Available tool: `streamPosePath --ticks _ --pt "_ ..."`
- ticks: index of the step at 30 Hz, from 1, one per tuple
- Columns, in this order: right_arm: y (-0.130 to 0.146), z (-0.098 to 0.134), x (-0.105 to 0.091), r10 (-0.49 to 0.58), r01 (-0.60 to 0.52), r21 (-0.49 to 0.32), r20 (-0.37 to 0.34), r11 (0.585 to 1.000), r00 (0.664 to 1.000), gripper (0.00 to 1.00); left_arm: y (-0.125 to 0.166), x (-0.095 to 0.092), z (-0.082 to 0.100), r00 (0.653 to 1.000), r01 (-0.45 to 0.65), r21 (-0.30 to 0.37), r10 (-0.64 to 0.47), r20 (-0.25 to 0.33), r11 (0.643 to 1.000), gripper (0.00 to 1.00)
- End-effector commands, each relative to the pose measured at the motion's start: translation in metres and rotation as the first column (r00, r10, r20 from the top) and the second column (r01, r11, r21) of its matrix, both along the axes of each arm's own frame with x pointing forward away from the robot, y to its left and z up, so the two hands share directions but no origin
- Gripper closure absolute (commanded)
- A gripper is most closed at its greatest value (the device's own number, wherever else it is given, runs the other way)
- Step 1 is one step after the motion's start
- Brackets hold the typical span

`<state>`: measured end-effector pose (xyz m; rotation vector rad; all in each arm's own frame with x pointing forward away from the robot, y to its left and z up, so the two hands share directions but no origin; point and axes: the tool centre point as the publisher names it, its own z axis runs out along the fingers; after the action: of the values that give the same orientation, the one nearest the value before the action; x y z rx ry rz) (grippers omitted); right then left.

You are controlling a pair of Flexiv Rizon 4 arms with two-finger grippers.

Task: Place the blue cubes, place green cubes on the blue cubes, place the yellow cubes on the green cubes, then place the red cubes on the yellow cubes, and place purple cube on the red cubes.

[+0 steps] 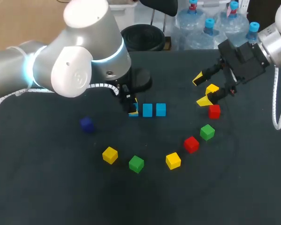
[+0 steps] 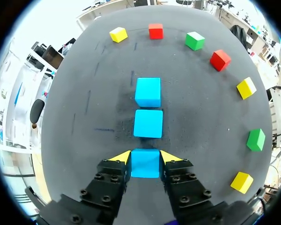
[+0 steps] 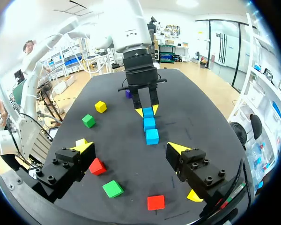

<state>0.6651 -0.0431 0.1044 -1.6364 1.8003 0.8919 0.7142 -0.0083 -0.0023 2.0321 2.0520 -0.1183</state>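
Three light-blue cubes lie in a row at the table's middle [image 1: 147,110] [image 1: 160,109]. My left gripper [image 2: 145,157] is shut on the end cube [image 2: 145,164], which rests on the table in line with the other two [image 2: 148,123] [image 2: 148,92]. My right gripper [image 1: 202,89] hangs open over the back right, above a yellow cube [image 1: 211,88] that sits beside one finger [image 3: 84,147]. A red cube [image 1: 214,111] lies just in front of it. The purple cube [image 1: 87,124] sits left of the row.
An arc of loose cubes runs across the front: yellow [image 1: 110,154], green [image 1: 136,163], yellow [image 1: 173,160], red [image 1: 191,144], green [image 1: 207,131]. My left arm's large elbow [image 1: 79,51] overhangs the back left.
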Motion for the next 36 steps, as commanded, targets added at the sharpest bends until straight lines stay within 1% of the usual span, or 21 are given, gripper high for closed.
streamPosePath --ticks 1,19,21,23,28,30,33,36 --pt "0.0005 -0.0007 0.0009 0.001 -0.001 0.002 0.0 1.0 1.0 0.0 0.0003 0.0027 -0.0006 1.0 0.002 -0.002 -0.002 -0.004 1.0 1.0" --pt "0.0005 -0.0007 0.0009 0.001 -0.001 0.002 0.0 1.0 1.0 0.0 -0.0039 0.0009 -0.0027 1.0 0.009 -0.004 -0.009 -0.013 1.0 0.99" --pt "0.0005 -0.0007 0.0009 0.001 -0.001 0.002 0.0 1.0 1.0 0.0 -0.0039 0.001 -0.0026 1.0 0.01 -0.002 -0.01 -0.013 1.0 0.96" --pt "0.0005 -0.0007 0.0009 0.001 -0.001 0.002 0.0 1.0 1.0 0.0 -0.0038 0.0013 -0.0029 1.0 0.015 0.002 -0.015 -0.013 1.0 0.91" --pt "0.0005 -0.0007 0.0009 0.001 -0.001 0.002 0.0 1.0 1.0 0.0 -0.0032 0.0026 -0.0031 1.0 0.015 0.002 -0.015 -0.013 1.0 0.89" --pt "0.0005 -0.0007 0.0009 0.001 -0.001 0.002 0.0 1.0 1.0 0.0 -0.0029 0.0027 -0.0034 1.0 0.017 0.003 -0.017 -0.014 1.0 0.79" --pt "0.0005 -0.0007 0.0009 0.001 -0.001 0.002 0.0 1.0 1.0 0.0 -0.0021 0.0027 -0.0039 1.0 0.016 0.004 -0.016 -0.016 1.0 0.74" --pt "0.0005 -0.0007 0.0009 0.001 -0.001 0.002 0.0 1.0 1.0 0.0 -0.0018 0.0027 -0.0042 1.0 0.015 0.004 -0.015 -0.018 1.0 0.73"
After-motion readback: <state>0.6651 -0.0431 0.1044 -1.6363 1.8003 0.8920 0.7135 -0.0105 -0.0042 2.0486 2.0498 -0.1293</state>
